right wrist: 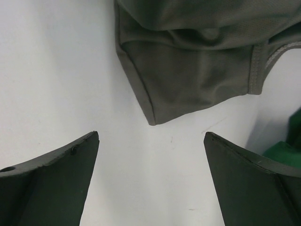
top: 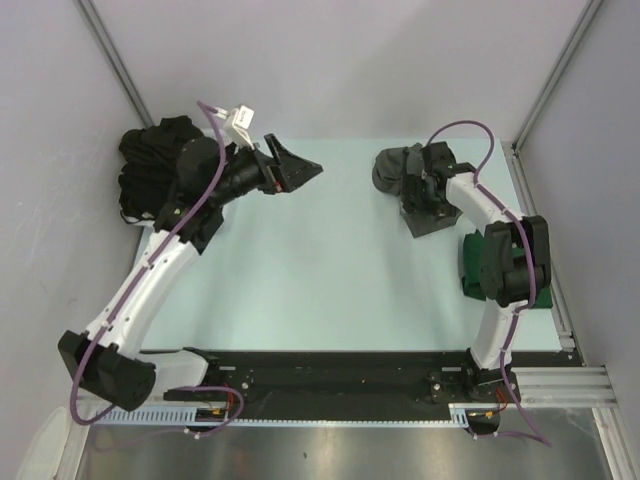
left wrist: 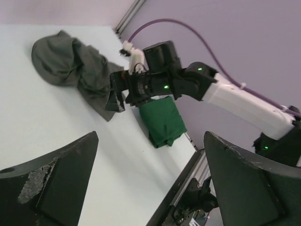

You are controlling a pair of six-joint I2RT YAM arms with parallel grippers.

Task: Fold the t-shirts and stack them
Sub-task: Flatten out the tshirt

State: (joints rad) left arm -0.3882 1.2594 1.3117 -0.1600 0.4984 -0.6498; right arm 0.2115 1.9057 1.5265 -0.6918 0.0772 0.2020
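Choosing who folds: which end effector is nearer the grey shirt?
Right. The right end effector is beside the grey shirt; the left end effector is across the table.

The tabletop is smooth and a pale blue-green. Three lots of clothes lie on it. At the far right is a grey shirt. It is scrunched up in a soft heap, and one floppy corner lies flat on the table. Closer to the front, by the right edge, is a green shirt, folded into a small neat block. A strip of tabletop shows between these two. At the back left corner sits a lumpy pile of black shirts.
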